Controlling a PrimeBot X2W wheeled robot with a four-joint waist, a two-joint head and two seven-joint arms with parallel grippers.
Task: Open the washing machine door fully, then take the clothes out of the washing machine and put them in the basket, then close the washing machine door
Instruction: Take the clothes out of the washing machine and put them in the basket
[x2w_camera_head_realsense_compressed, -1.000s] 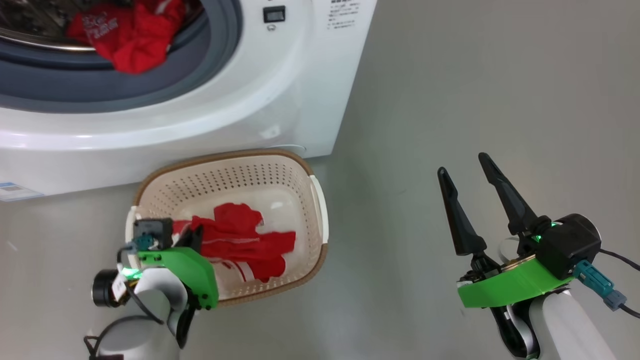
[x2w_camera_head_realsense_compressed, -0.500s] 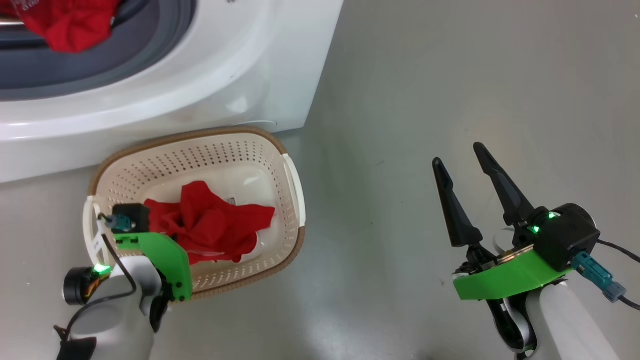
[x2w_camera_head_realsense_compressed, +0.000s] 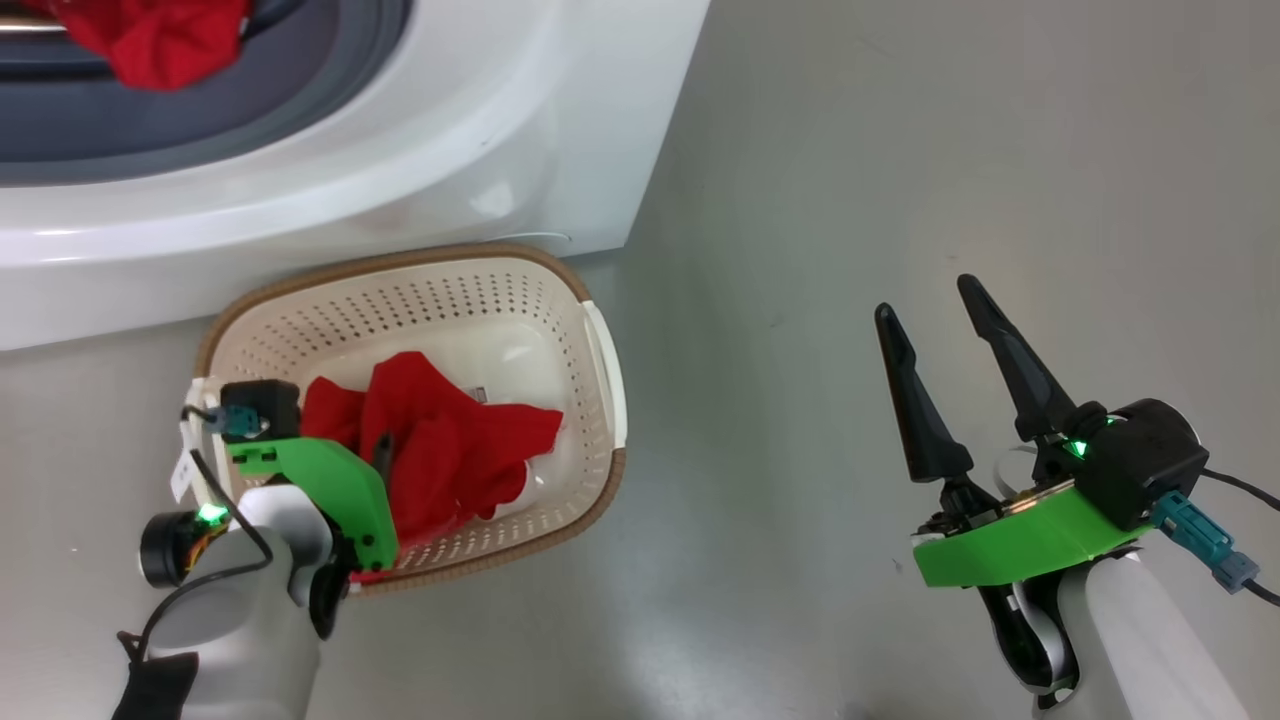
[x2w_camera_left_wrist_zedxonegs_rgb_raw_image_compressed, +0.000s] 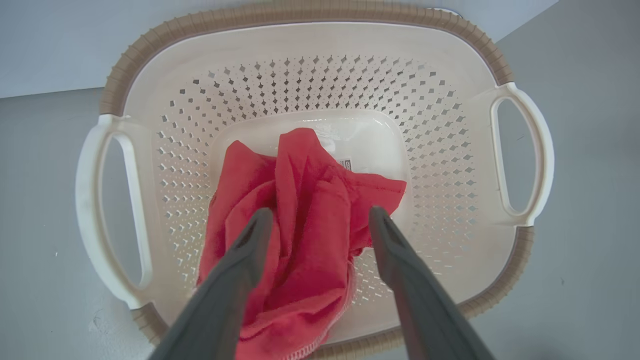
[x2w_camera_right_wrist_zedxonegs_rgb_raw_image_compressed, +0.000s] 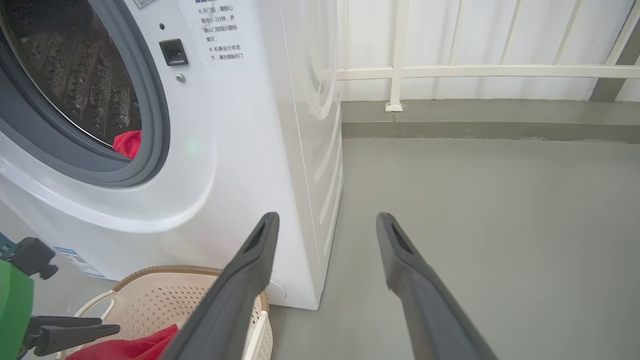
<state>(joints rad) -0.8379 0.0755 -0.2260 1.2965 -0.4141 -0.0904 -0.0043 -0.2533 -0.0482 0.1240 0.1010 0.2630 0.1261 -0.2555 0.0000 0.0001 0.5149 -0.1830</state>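
At the left, the left gripper (x2w_camera_left_wrist_zedxonegs_rgb_raw_image_compressed: 320, 215) is hanging over the basket (x2w_camera_head_realsense_compressed: 600, 360). Its wrist view is showing its fingers spread apart over a red garment (x2w_camera_left_wrist_zedxonegs_rgb_raw_image_compressed: 310, 165) that is lying crumpled on the basket's bottom. The basket is standing just beside the washing machine (x2w_camera_head_realsense_compressed: 450, 130), where more red clothes (x2w_camera_head_realsense_compressed: 150, 35) are draping onto the grey gasket (x2w_camera_head_realsense_compressed: 220, 115). The right wrist view is taking in the steel drum (x2w_camera_right_wrist_zedxonegs_rgb_raw_image_compressed: 75, 75) and a white railing (x2w_camera_right_wrist_zedxonegs_rgb_raw_image_compressed: 450, 72). At the right, the right gripper (x2w_camera_head_realsense_compressed: 924, 298) is hovering over the floor (x2w_camera_head_realsense_compressed: 850, 150), fingers apart, holding nothing
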